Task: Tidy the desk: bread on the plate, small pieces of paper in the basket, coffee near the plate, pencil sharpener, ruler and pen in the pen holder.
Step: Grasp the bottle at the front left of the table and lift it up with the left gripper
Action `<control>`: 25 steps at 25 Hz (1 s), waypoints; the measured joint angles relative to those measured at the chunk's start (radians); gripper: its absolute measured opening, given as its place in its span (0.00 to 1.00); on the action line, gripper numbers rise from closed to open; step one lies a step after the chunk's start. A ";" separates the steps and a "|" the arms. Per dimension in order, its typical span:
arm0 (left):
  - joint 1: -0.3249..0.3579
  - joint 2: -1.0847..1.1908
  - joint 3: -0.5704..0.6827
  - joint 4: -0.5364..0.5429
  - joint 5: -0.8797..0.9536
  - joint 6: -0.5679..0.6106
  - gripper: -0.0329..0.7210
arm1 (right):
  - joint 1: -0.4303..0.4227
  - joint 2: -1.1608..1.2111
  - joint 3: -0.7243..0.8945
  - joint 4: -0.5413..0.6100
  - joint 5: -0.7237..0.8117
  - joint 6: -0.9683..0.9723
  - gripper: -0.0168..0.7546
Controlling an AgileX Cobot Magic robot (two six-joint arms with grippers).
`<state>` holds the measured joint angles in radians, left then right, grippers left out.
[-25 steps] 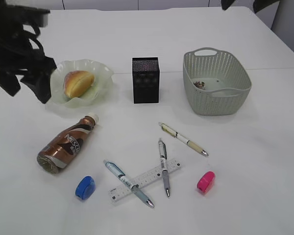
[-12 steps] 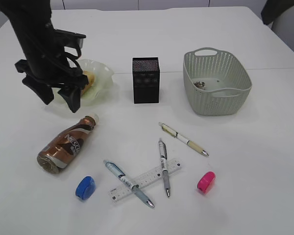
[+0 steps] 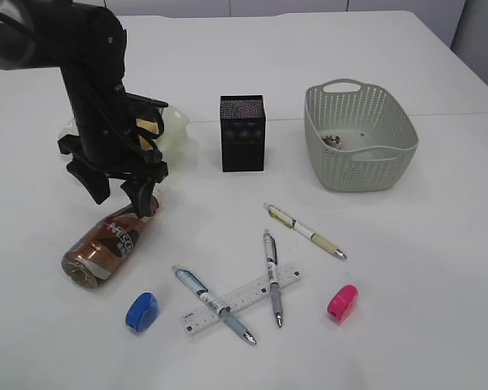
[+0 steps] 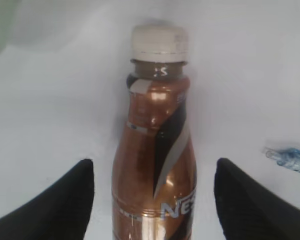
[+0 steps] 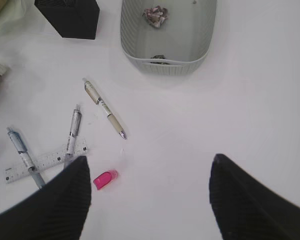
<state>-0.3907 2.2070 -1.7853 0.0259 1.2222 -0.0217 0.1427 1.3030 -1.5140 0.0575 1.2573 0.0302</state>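
On the white table (image 3: 439, 244), toward its right edge, stands the grey basket (image 3: 359, 138) with crumpled paper scraps (image 5: 155, 14) inside. Near the left edge the left gripper (image 3: 124, 195) hangs wide open over the neck of the lying coffee bottle (image 3: 106, 244), its fingers on either side of the bottle and holding nothing. Behind the arm, the pale green plate (image 3: 175, 134) is largely hidden. A black pen holder (image 3: 241, 132) stands mid-table. Toward the near edge lie the ruler (image 3: 240, 298) crossed by two pens (image 3: 270, 276), a third pen (image 3: 303, 230), a blue pencil sharpener (image 3: 141, 311) and a pink one (image 3: 341, 301). The right gripper (image 5: 150, 200) hovers wide open and empty.
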 joint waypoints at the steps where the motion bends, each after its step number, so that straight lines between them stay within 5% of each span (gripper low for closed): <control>1: 0.000 0.010 -0.002 0.000 -0.001 0.000 0.76 | 0.000 -0.007 0.000 -0.004 0.002 0.000 0.76; 19: 0.000 0.135 -0.008 0.000 -0.006 0.000 0.75 | 0.000 -0.017 0.000 -0.012 0.002 0.000 0.76; 25: 0.000 0.135 -0.012 0.004 -0.006 0.000 0.53 | 0.000 -0.017 0.000 -0.018 0.002 -0.002 0.76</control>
<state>-0.3907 2.3420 -1.7971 0.0298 1.2159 -0.0217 0.1427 1.2858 -1.5140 0.0396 1.2589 0.0281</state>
